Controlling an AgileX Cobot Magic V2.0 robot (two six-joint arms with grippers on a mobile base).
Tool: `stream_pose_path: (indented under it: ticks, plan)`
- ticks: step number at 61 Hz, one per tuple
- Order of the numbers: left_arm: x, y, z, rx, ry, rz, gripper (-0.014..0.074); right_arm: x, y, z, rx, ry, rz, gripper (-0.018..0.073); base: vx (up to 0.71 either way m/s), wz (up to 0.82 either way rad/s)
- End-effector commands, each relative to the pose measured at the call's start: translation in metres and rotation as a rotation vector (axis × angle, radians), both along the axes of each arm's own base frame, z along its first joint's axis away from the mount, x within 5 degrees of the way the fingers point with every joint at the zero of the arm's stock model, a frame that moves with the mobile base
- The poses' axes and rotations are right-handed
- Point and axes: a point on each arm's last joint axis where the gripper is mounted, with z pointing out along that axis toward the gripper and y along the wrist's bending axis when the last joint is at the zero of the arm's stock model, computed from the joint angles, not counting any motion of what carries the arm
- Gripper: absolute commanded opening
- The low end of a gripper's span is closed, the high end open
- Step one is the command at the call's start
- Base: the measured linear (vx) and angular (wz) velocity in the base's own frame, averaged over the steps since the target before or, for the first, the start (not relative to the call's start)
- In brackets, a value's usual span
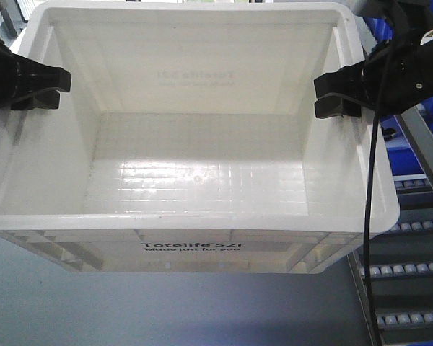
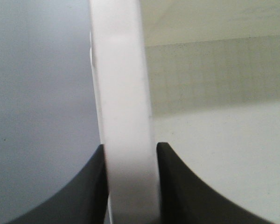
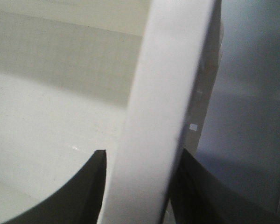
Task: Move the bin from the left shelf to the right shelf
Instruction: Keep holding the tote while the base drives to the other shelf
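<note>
Bin (image 1: 202,225) fills front view, open top up, printed front wall nearest camera, grey floor (image 1: 166,310) showing beneath it. Left gripper (image 2: 130,154) clamped on bin's left wall rim, one finger outside, one inside, both pressed against plastic. Right gripper (image 3: 140,158) clamped likewise on right wall rim, fingers tight either side. Right shelf (image 1: 411,270) roller rails low at right, just past bin's front right corner, bin not on rollers. Blue bins (image 1: 403,157) farther back at right, behind right arm
</note>
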Motion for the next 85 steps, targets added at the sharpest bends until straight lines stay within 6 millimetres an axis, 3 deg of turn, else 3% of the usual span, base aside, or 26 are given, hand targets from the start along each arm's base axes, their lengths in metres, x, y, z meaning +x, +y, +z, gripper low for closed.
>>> stream_pose_path:
  ticks: [1, 55, 85]
  plan:
    - [-0.0044, 0.0002, 0.0311, -0.020, -0.183, -0.014, -0.0008, -0.0026, -0.0032, 0.0276, 0.018, -0.153, -0.015, -0.0004, 0.50, 0.00]
    - [-0.0043, 0.0002, 0.0312, -0.020, -0.184, -0.013, -0.0008, -0.0026, -0.0032, 0.0277, 0.018, -0.154, -0.015, -0.0004, 0.49, 0.07]
    - [-0.0043, 0.0002, 0.0312, -0.020, -0.184, -0.013, -0.0008, -0.0026, -0.0033, 0.0277, 0.017, -0.154, -0.015, -0.0004, 0.38, 0.48]
